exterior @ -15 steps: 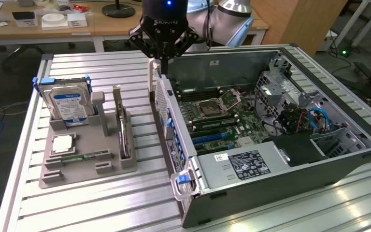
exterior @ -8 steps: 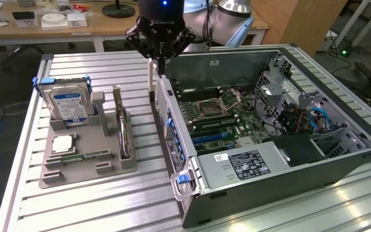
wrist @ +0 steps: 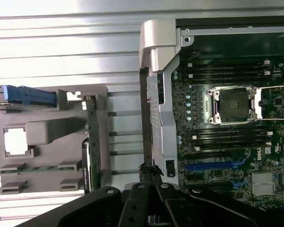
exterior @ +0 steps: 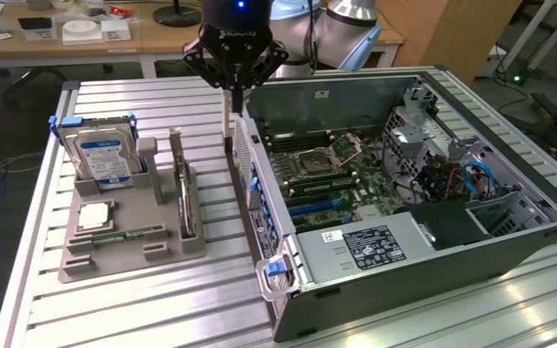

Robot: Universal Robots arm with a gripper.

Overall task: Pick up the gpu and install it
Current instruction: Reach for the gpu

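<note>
The gpu [exterior: 186, 199] stands on edge in a slot of the grey parts holder [exterior: 128, 250], its silvery bracket at the far end. From the wrist, the gpu [wrist: 88, 146] appears edge-on as a thin green and dark strip in the holder [wrist: 47, 137]. My gripper [exterior: 227, 136] hangs shut with nothing in it, above the strip of table between the holder and the open computer case [exterior: 356, 254]. Its closed tips [wrist: 149, 172] sit close to the case's rear panel [wrist: 158, 118], to the exterior view's right of the gpu.
In the same holder are a silver hard drive with a blue label [exterior: 102, 159], a processor chip [exterior: 95, 215] and a green memory stick [exterior: 124, 235]. The case lies open, showing the motherboard [exterior: 332, 170] with its CPU socket [wrist: 233, 105] and blue slots [wrist: 213, 165].
</note>
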